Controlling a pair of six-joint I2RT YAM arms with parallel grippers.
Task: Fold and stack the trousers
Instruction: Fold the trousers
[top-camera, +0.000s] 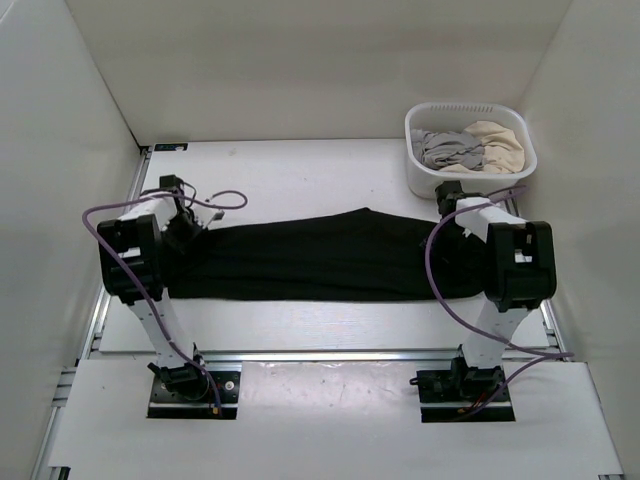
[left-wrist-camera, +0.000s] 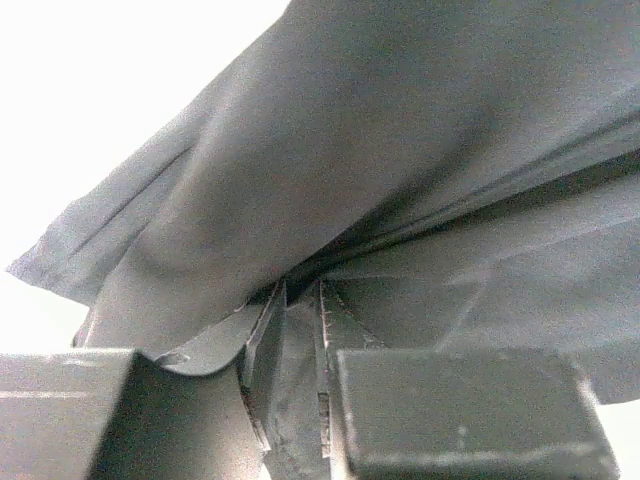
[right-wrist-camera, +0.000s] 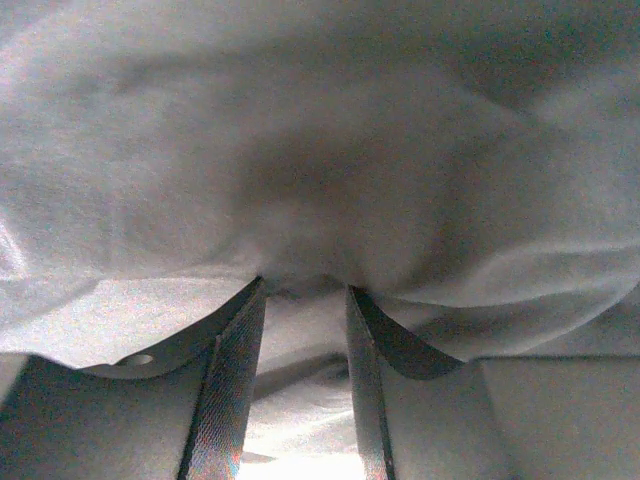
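Right now the trousers (top-camera: 320, 260) lie flat across the middle of the counter (top-camera: 300, 175), stretched left to right as one long black band between the two arms. Near edge straight, far edge bulges slightly past the centre.

Left gripper (left-wrist-camera: 300, 290) is at the left end of the cloth. Its jaws are nearly together, with a fold of black fabric pinched in the narrow gap. The cloth drapes up and away from the fingertips, and its hem edge shows at the left of the wrist view.

Right gripper (right-wrist-camera: 305, 285) is at the right end. Its jaws are partly open, straddling a soft bulge of fabric that sags between the tips; there is a clear gap and light shows through below. No firm pinch visible.

From above, both arm housings cover the ends of the trousers, so neither end shows there.

A white laundry basket (top-camera: 425, 180) sits at the far right corner, just beyond the right gripper and close to its wrist. It holds a grey garment (top-camera: 445, 148) and a beige garment (top-camera: 495, 145). Purple cables loop off both arms: the left cable (top-camera: 110, 215) and the right cable (top-camera: 440, 290), the latter hanging over the right end of the trousers. A metal rail (top-camera: 330, 353) runs along the near edge between the bases.
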